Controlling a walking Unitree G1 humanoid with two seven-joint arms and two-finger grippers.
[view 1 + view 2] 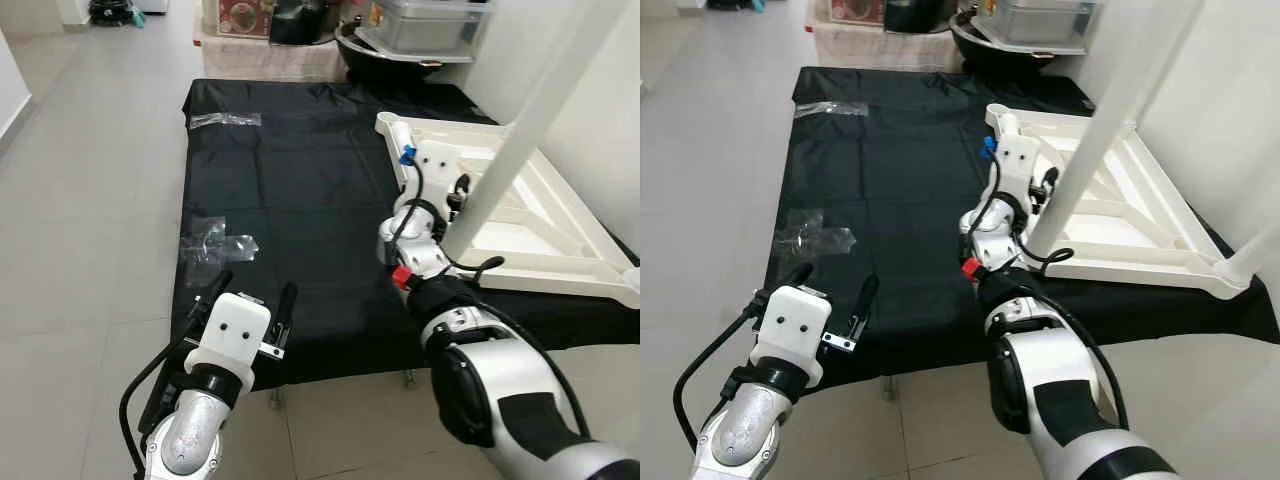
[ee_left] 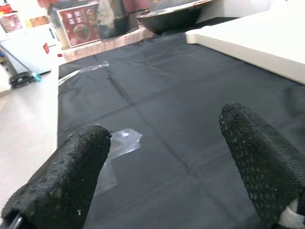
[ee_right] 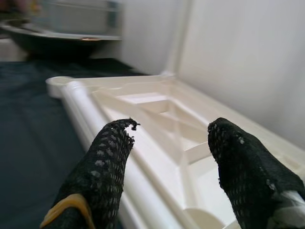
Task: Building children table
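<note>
the far end of the white table leg (image 1: pixel 520 130) is cut off by the top edge of the head views, and its lower end is hidden behind the right arm, so how it meets the table top cannot be told. the white children's table top (image 1: pixel 540 215) is seen lying upside down on the black sheet (image 1: pixel 300 190) spread over a low table, with its ribbed underside facing up; its far right corner runs out of frame. the right tool (image 3: pixel 167 157) is held released just above the near edge of the table top, its 2 black fingers (image 3: pixel 107 162) spread apart with the white rim seen between them; nothing is grasped. in the head views its fingertips are masked by its own white wrist housing. the left tool (image 1: pixel 250 300) is held released above the near left part of the sheet, well apart from the table top, with its fingers apart and empty. 2 clear plastic bags (image 1: pixel 215 242) are made out on the sheet, their contents too faint to tell. blurred boxes and a dark bowl (image 1: pixel 385 60) are seen beyond the sheet.
</note>
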